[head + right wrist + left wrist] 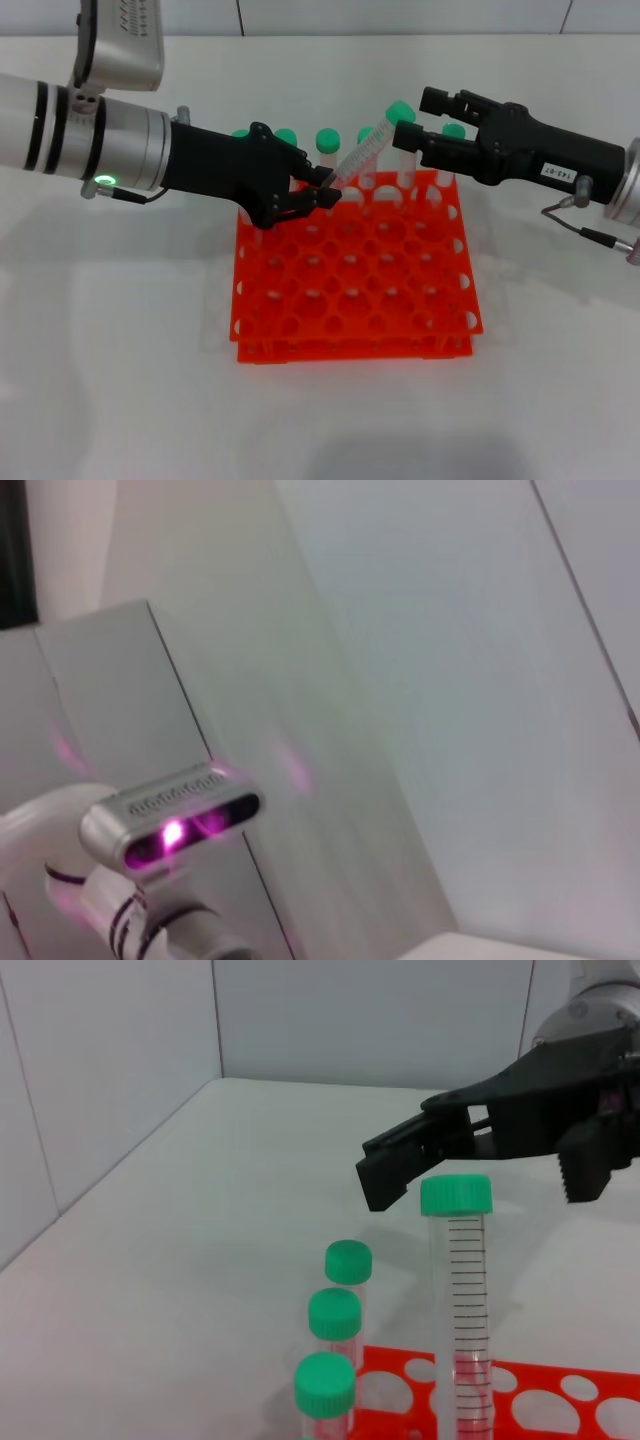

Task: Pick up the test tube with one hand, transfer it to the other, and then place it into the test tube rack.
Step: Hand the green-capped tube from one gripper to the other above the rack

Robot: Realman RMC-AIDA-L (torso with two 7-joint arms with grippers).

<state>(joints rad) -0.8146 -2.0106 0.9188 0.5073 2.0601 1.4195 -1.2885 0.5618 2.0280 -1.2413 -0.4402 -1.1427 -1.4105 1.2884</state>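
My left gripper (322,190), black and unlabelled, is shut on the lower end of the test tube (362,155) above the back of the orange-red rack (300,345). The tube tilts up and to the right, with its green cap (400,112) uppermost. My right gripper (412,122), black with a white label, is open just to the right of the cap, apparently not touching it. In the left wrist view the tube (457,1290) stands in front of the open right gripper (478,1185), with the rack (560,1400) below.
Several other green-capped tubes (327,140) stand in the rack's back row, close behind the held tube; three show in the left wrist view (334,1313). The rack sits on a white table (120,380). The right wrist view shows only wall and the left arm with its wrist camera.
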